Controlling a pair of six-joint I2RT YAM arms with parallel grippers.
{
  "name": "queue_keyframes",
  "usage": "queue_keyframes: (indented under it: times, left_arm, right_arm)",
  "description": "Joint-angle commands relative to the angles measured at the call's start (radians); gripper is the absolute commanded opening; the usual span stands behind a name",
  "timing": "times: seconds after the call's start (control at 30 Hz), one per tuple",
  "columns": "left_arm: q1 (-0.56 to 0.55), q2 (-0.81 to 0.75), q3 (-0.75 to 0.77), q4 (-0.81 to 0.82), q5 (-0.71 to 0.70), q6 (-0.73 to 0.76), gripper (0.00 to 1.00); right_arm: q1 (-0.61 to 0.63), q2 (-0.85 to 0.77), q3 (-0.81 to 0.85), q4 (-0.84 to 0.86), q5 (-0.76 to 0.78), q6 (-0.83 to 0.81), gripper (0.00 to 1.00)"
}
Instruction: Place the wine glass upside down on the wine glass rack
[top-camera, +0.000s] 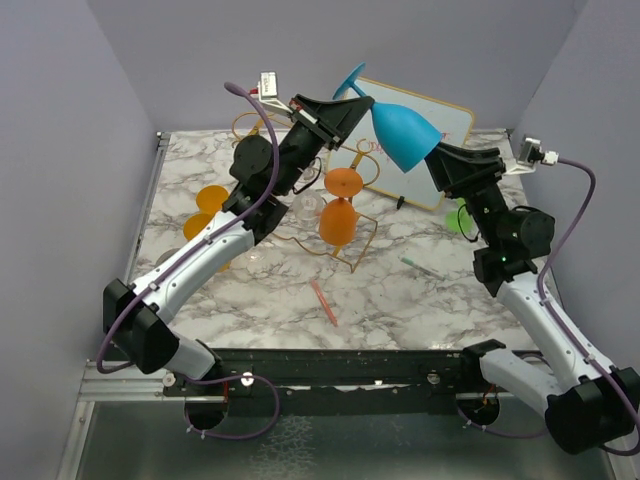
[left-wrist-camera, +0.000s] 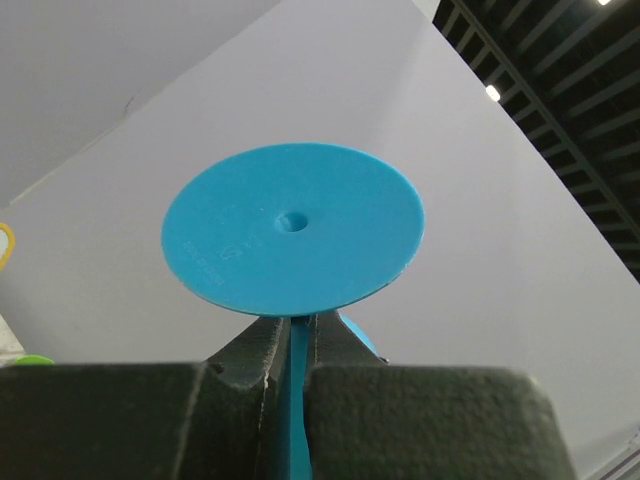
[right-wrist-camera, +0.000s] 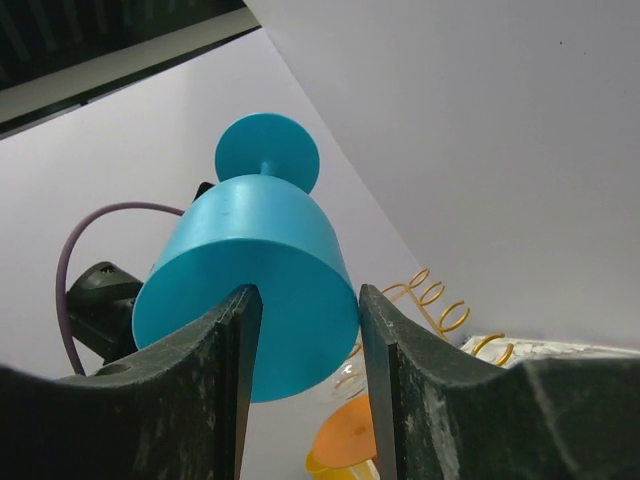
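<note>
The blue wine glass (top-camera: 405, 135) hangs tilted high above the table, foot up-left, bowl down-right. My left gripper (top-camera: 352, 108) is shut on its stem just above the bowl. My right gripper (top-camera: 437, 155) is opening at the bowl's rim, one finger inside and one outside. The gold wire rack (top-camera: 350, 262) stands below and between the arms, and its curled loops (right-wrist-camera: 430, 300) show in the right wrist view. An orange glass (top-camera: 342, 205) hangs upside down on it.
A clear glass (top-camera: 305, 207) is at the rack's left. Two orange glasses (top-camera: 205, 210) stand further left. A framed whiteboard (top-camera: 445, 125) leans at the back right, a green object (top-camera: 460, 218) sits near it. A pink pen (top-camera: 323, 300) and a green pen (top-camera: 422, 267) lie in front.
</note>
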Motion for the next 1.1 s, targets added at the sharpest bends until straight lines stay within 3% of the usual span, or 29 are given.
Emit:
queue_keyframes:
  times: [0.0,0.2,0.33,0.43,0.77,0.93,1.07]
  left_arm:
    - [0.014,-0.066,-0.011,0.042,-0.025,0.134,0.0]
    - [0.102,-0.125,-0.002,-0.021,0.043,0.247,0.0]
    - [0.165,-0.163,0.091,-0.235,0.055,0.397,0.0]
    - [0.171,-0.185,0.159,-0.424,0.02,0.539,0.0]
    - [0.176,-0.278,0.249,-0.823,-0.215,0.855,0.0]
    - [0.176,-0.334,0.267,-0.958,-0.289,0.981,0.0]
    - [0.176,-0.392,0.196,-0.997,-0.278,1.066,0.0]
  right_arm:
    - [0.006,-0.035,0.002,-0.058,0.016,-0.017,0.51]
    - [0.005,-0.091,-0.02,-0.128,0.029,-0.072,0.58]
    - [0.005,-0.137,-0.009,-0.197,0.044,-0.135,0.58]
    - [0.005,-0.16,0.011,-0.257,0.065,-0.175,0.58]
    - [0.005,-0.183,0.023,-0.343,0.114,-0.216,0.59]
    - [0.006,-0.19,0.021,-0.372,0.139,-0.227,0.59]
    - [0.006,-0.192,0.021,-0.391,0.151,-0.237,0.59]
